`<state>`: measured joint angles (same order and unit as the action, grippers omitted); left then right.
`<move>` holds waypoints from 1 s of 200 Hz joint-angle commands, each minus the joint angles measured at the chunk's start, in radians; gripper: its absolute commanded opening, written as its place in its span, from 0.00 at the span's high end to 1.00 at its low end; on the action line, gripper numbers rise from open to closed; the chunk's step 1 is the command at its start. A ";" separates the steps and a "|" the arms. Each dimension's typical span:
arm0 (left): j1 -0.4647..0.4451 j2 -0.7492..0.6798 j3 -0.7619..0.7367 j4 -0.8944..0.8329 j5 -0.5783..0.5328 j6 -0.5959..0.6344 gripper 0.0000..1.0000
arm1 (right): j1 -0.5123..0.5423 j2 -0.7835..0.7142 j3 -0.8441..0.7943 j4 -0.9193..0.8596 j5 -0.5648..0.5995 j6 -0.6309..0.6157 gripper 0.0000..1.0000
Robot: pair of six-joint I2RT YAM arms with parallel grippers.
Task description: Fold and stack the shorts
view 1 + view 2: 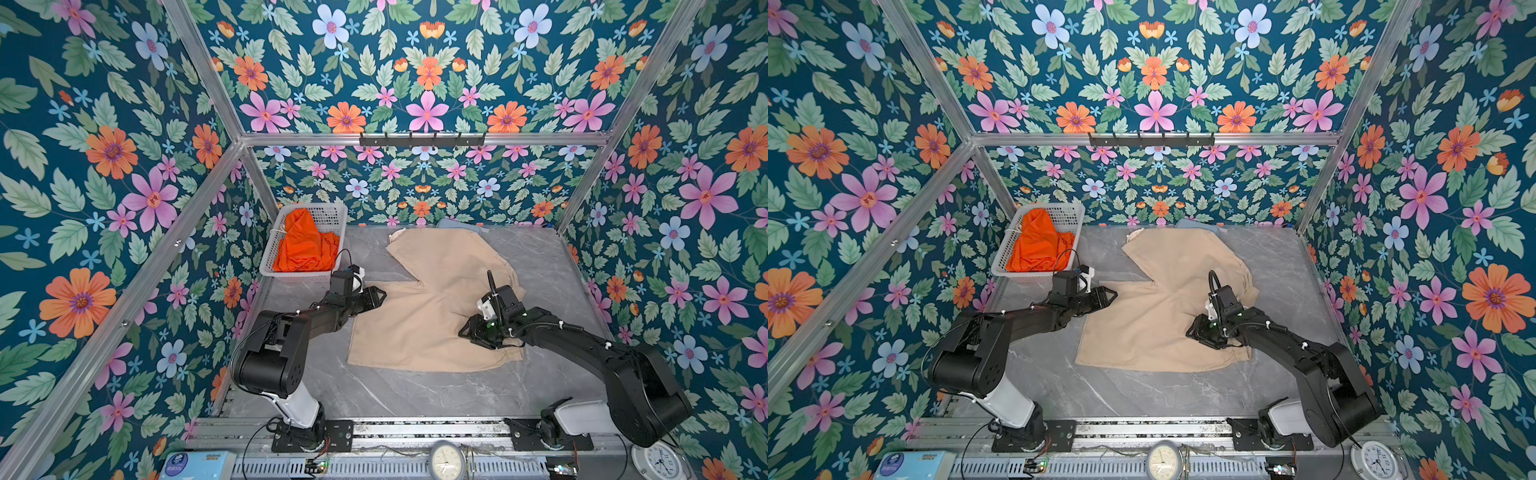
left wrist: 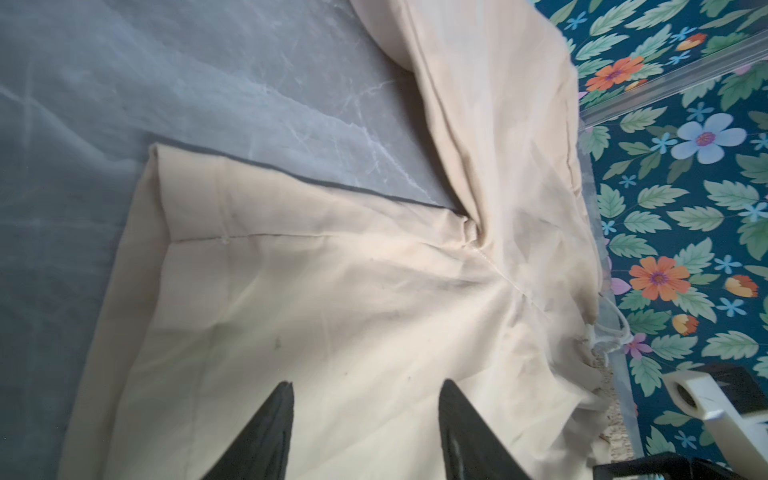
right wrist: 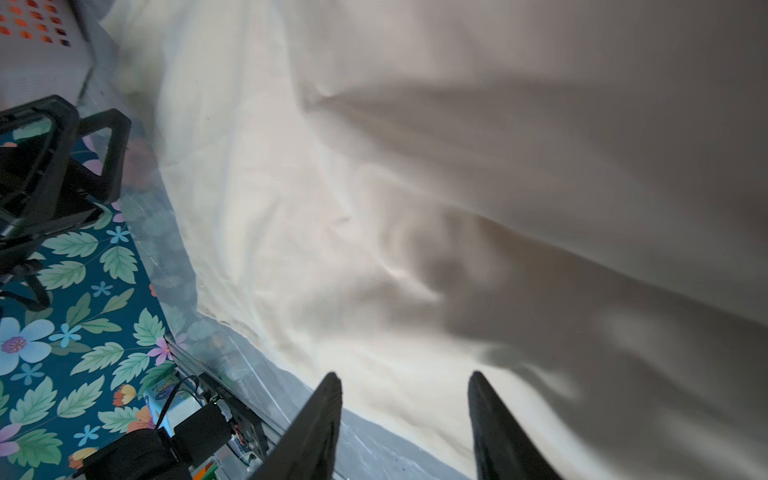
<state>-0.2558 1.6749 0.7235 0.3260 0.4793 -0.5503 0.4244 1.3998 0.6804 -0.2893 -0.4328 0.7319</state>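
The left gripper [image 2: 368,388] has its two black fingers [image 2: 274,419] standing apart with nothing between them. Bare beige cloth shows in the gap. They lie over one leg of the beige shorts [image 1: 419,316], with the leg's hem off to one side and the crotch seam further ahead. In both top views the left gripper [image 1: 376,297] sits at the left edge of that leg, near its far corner. Whether the tips touch the cloth cannot be told.

The right gripper [image 3: 404,378] is also parted and holds nothing. Its fingers [image 3: 494,415] point over the rumpled beige cloth, close to where the edge of the shorts meets the table [image 1: 415,390]. In a top view the right gripper [image 1: 1192,332] is over the near right part of the shorts, just inside the gathered waistband.

The beige shorts are spread flat in the middle of the grey marbled table, legs open in a V toward the left, one leg running toward the back wall. A white drawstring [image 2: 619,328] hangs at the waistband.

The orange shorts [image 1: 303,245] lie bunched in a white basket [image 1: 332,216] at the back left corner of the table, just behind the left gripper and apart from the beige pair.
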 commanded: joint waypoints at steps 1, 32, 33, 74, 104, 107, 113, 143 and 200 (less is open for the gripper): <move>0.001 0.034 0.014 0.024 -0.025 0.018 0.42 | -0.019 0.017 -0.042 0.064 0.000 0.030 0.50; 0.001 0.068 -0.002 0.018 -0.043 0.009 0.43 | -0.071 -0.017 -0.127 0.051 -0.001 0.050 0.50; 0.001 0.068 -0.002 0.018 -0.044 0.008 0.43 | -0.074 -0.018 -0.129 0.049 -0.001 0.050 0.50; 0.000 0.016 -0.115 -0.005 -0.093 0.011 0.43 | -0.118 -0.109 -0.207 -0.054 0.015 0.027 0.50; 0.001 -0.075 -0.223 -0.029 -0.138 0.010 0.43 | -0.110 -0.166 -0.225 -0.085 -0.018 0.024 0.50; 0.002 -0.086 -0.233 -0.031 -0.139 0.007 0.43 | -0.106 -0.172 -0.224 -0.090 -0.017 0.025 0.49; 0.001 -0.106 -0.250 -0.038 -0.144 0.004 0.43 | -0.097 -0.188 -0.222 -0.100 -0.012 0.029 0.49; 0.002 -0.252 -0.298 -0.095 -0.187 -0.018 0.42 | -0.065 -0.283 -0.215 -0.131 -0.001 0.062 0.49; -0.012 -0.372 -0.169 -0.149 -0.151 -0.011 0.42 | -0.168 -0.340 0.001 -0.258 0.000 -0.066 0.47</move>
<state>-0.2562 1.2919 0.5014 0.2085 0.3046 -0.5716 0.3172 1.0306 0.6106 -0.4797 -0.4343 0.7456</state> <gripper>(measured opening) 0.583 0.527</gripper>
